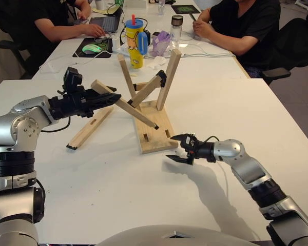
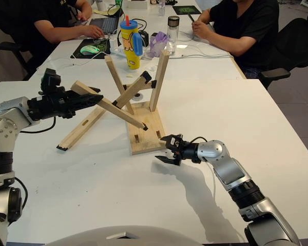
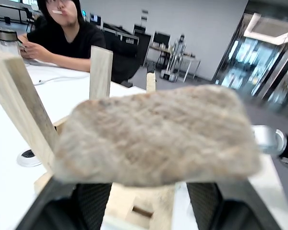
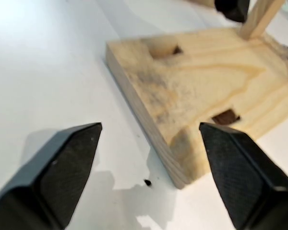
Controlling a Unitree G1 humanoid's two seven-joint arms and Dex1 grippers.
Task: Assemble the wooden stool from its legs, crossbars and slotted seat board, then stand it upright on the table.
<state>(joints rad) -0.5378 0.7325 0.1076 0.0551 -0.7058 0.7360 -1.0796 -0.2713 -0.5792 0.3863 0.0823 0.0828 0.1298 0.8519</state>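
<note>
The seat board point(image 1: 155, 137) lies flat on the bench point(image 1: 118, 189) with upright legs point(image 1: 169, 77) slotted in; the left claw point(image 1: 103, 98) is clenched on a slanting leg point(image 1: 136, 111) above it, the right claw point(image 1: 171, 148) stands released at its near corner; timber judged light, rigid, best gripped mid-length.

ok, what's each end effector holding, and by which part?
Left end effector grips a wooden leg near its upper end. Right end effector is open at the seat board corner, holding nothing.
</note>
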